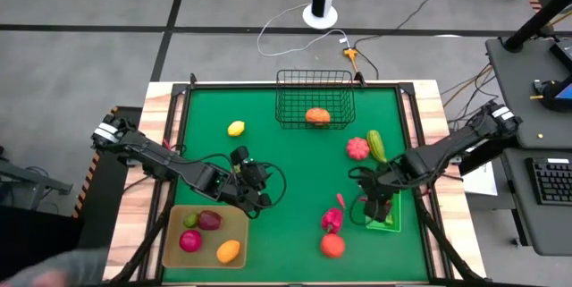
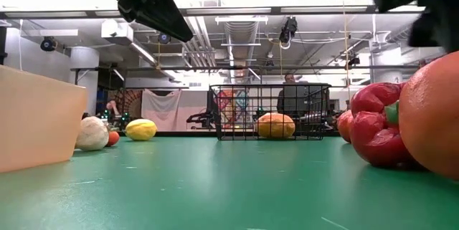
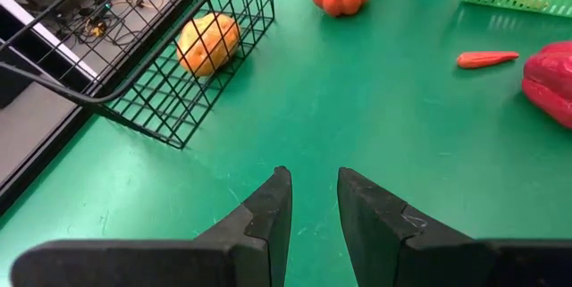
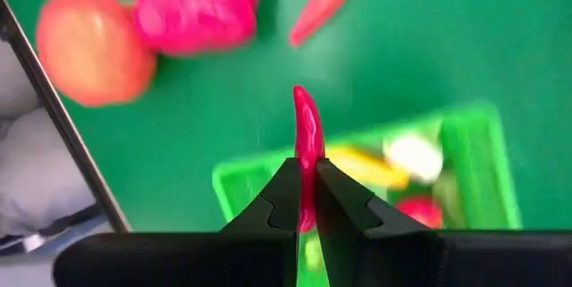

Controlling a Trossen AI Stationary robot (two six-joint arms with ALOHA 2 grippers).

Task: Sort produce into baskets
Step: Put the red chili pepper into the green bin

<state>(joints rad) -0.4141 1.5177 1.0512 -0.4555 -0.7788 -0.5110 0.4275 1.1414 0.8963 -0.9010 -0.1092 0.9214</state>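
Note:
My right gripper (image 4: 306, 173) hangs over the left rim of the green bin (image 4: 465, 144), shut on a red chilli (image 4: 307, 130); in the high view the gripper (image 1: 375, 205) covers much of the bin (image 1: 393, 223). My left gripper (image 3: 313, 180) hovers nearly shut and empty above bare green table, just beyond the tan tray (image 1: 175, 251), which holds several pieces. An orange squash (image 1: 317, 116) sits in the black wire basket (image 1: 315, 81). On the table lie a lemon (image 1: 236, 128), a red pumpkin (image 1: 357, 148), a green piece (image 1: 376, 145), a pink pepper (image 1: 332, 220) and an orange fruit (image 1: 332, 246). My right gripper pinches the chilli's one end (image 4: 308, 178) between its two fingertips. The fingers slant steeply down from above and lie along the chilli. The rest of it sticks straight out past the tips, lifted clear above the bin's rim.
A small orange-red carrot (image 1: 340, 200) lies on the table between the pepper and the bin. The bin holds yellow, white and red pieces (image 4: 393, 166). Bare green table stretches across the middle, from the basket to the near edge.

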